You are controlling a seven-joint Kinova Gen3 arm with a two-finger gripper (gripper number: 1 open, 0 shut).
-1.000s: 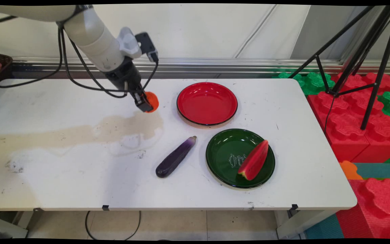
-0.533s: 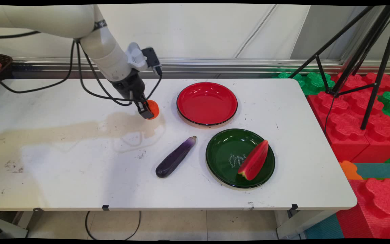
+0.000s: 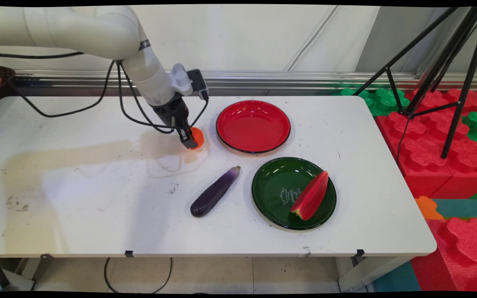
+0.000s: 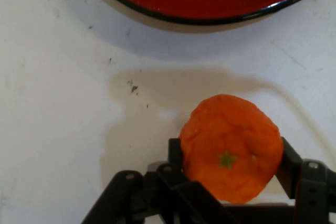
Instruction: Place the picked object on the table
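An orange with a small green star-shaped stem mark sits clamped between the two black fingers of the gripper, which is closed on it from both sides. In the main view the fruit shows as an orange bulge just behind the fingertips, held low over the white table, above the shadow it casts there. Just to its right, near but not touching, lies an empty red plate with a dark rim; in the hand view that plate's edge curves across the top of the frame, beyond the fruit. In front of the red plate rests a dark green plate with a watermelon slice lying in its right half. A purple eggplant lies on the table just left of the green plate, angled with its pale stem end toward the red plate. Black cables hang from the white arm, which reaches in from the upper left.
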